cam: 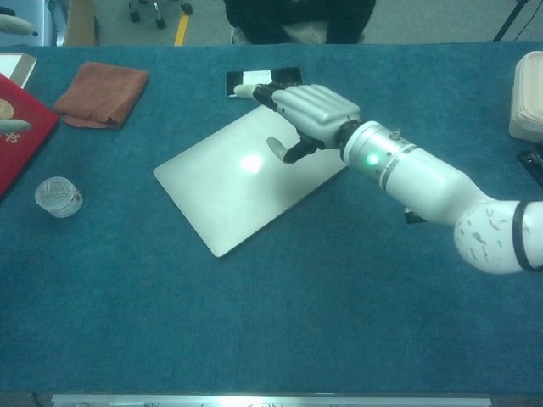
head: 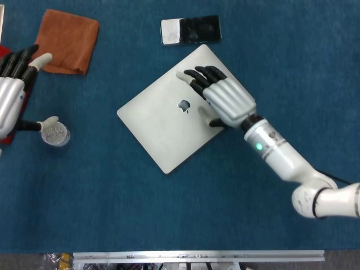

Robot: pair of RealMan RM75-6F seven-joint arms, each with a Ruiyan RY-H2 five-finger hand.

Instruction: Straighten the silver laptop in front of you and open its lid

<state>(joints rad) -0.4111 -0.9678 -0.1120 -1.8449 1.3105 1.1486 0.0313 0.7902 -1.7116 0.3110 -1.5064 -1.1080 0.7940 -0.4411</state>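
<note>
Laptop (head: 177,109), lid shut, lies mid-table, turned well askew, one corner toward the phone (head: 190,30). The right hand (head: 220,100) hovers just above its far right corner, fingers extended and held together, gripping nothing. The left hand (head: 12,95) hangs at the table's left edge, fingers spread, empty, thumb near a small jar (head: 55,134); a brown cloth (head: 66,40) lies beyond. Judged step: reaching for the phone. Best done by passing above the laptop and closing the fingers round the phone, without nudging the laptop.
</note>
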